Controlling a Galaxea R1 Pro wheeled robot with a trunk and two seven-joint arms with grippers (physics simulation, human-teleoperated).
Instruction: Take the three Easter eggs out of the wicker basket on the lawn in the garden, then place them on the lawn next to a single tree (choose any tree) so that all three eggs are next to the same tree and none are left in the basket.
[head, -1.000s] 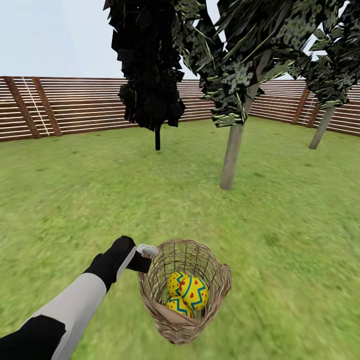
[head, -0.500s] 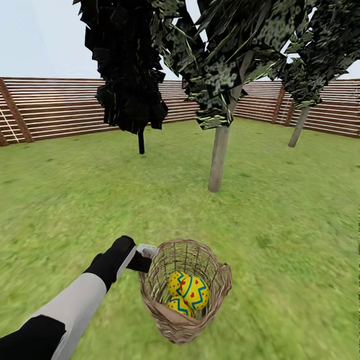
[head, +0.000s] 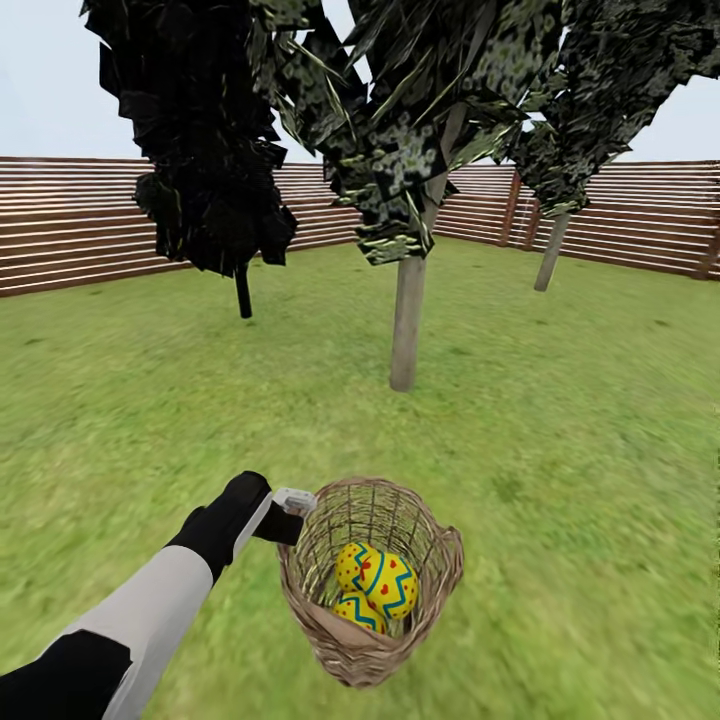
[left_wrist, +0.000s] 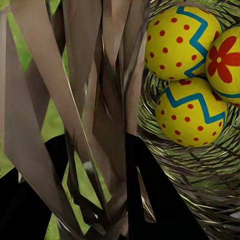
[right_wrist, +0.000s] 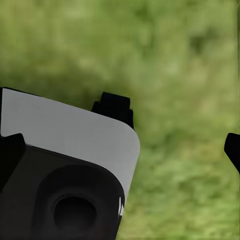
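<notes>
- Three bright yellow Easter eggs with blue zigzag bands and red dots are held inside the small round brown wicker basket, piled touching one another.
- The basket's rim is clenched by the left gripper; its black fingers are seen closed around the woven wall.
- The basket is carried over the short green lawn.
- Beyond the basket, a pale grey-beige trunked tree is seen, well apart.
- The right gripper's fingers are spread apart, holding nothing, over grass.
</notes>
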